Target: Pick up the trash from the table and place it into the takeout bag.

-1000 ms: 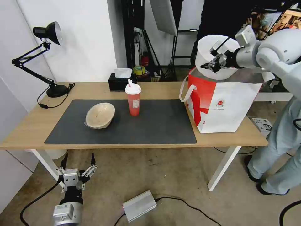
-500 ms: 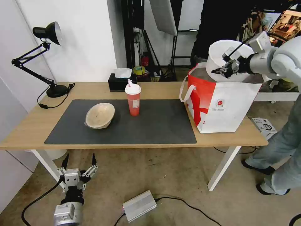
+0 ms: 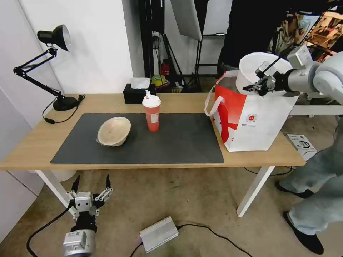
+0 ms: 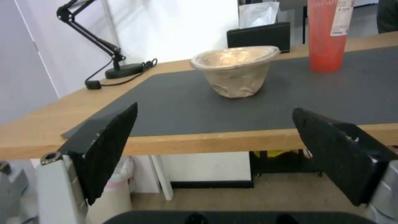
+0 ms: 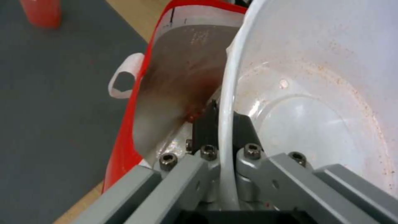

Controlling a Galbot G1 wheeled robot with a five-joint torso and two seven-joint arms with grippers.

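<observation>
Right tool [image 3: 258,86] is clamped on the white bowl's [image 3: 252,66] rim, tilted just over the bag [image 3: 250,117] mouth. Left tool [image 3: 90,185] is held spread apart in front of the table's near edge, cup [image 3: 152,114] and beige bowl [image 3: 113,131] beyond it.

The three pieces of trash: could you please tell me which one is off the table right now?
The white bowl, gripped by its rim in the right gripper above the takeout bag. The red cup and beige bowl stand on the mat.

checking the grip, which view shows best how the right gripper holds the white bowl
The right wrist view: the right gripper pinches the white bowl by its rim, one finger either side. The head view shows the bowl tilted over the takeout bag, with the grip tiny.
</observation>
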